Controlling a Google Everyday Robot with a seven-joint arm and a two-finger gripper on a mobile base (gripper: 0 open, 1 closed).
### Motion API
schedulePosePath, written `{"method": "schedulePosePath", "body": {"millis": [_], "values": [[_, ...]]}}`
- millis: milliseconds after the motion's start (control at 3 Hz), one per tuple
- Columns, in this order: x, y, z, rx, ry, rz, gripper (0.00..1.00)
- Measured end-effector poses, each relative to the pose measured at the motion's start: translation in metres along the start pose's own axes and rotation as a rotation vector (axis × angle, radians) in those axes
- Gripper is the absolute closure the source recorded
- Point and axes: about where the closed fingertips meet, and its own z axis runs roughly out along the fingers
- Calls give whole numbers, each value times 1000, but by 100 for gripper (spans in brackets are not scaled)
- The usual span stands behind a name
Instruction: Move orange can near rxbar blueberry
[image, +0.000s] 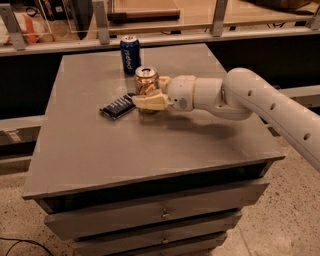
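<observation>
Nearest, the bench shows a broad stretch of grey top above its drawers, all of it in front of the rxbar blueberry. The rxbar blueberry lies flat and slanted on the bench. Just to the right of the bar, the gripper is opening around the orange can. One pale finger crosses the can's lower front, its tip almost at the bar's right end, and the other is at the can's far right side. The white arm stretches away to the right of the bar. The orange can stands upright, just beside and slightly behind the bar's right end, so the main part of the task, bringing the can close to the bar, looks as good as done. The front finger hides the can's base, so it may be resting on the bench or hanging just above it; I cannot tell which. What seems left is to settle the can if it is not down, finish letting go, and draw the gripper back without nudging the bar. Farther off, behind the bar and near the bench's far edge, a dark blue soda can stands upright and apart from it.
</observation>
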Motion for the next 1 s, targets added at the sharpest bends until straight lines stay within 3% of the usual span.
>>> {"method": "schedulePosePath", "body": {"millis": [1000], "values": [[10, -10, -11, 77, 26, -18, 12]]}}
